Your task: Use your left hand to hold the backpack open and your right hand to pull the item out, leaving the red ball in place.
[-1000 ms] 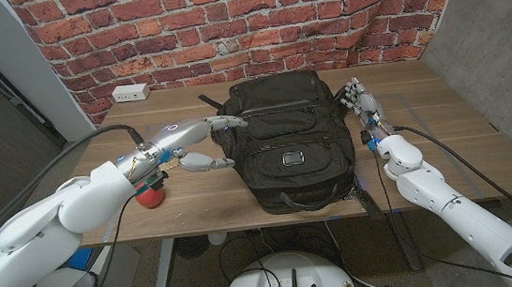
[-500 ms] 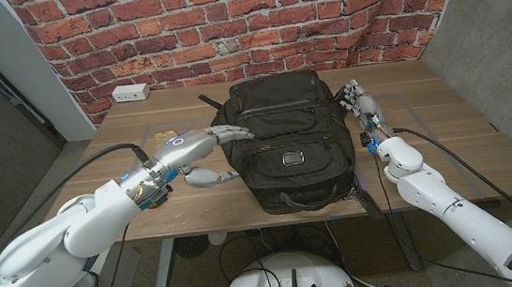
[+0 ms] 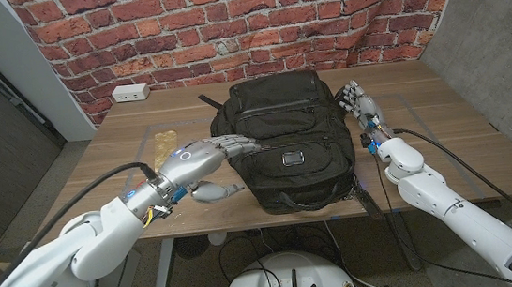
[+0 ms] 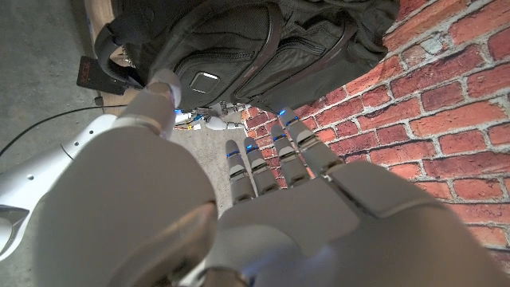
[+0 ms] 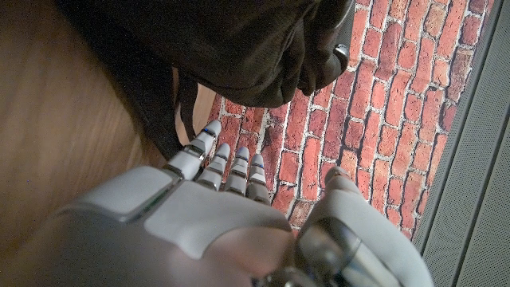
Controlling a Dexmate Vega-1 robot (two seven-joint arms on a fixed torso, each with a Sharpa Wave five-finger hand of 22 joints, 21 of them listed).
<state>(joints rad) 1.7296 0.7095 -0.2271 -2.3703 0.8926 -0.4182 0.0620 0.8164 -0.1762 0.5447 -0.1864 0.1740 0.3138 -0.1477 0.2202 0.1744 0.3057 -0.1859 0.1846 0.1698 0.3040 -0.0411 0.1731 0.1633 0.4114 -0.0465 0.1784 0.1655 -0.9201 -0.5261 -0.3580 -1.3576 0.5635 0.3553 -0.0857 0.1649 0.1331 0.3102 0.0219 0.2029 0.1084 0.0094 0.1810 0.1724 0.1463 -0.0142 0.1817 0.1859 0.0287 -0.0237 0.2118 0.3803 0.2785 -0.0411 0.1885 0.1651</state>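
The left hand (image 3: 203, 158) reaches empty, fingers spread, over the left side of the closed black backpack (image 3: 286, 141) mid-worktop (image 3: 462, 133); it should hook the zipper edge firmly. The right hand (image 3: 363, 105) waits open beside the backpack.

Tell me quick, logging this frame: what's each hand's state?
Left hand: open, fingers reaching onto the black backpack, gripping nothing.
Right hand: open, beside the backpack.

backpack (image 3: 286, 141) contents hidden, its far end cut off in left wrist view
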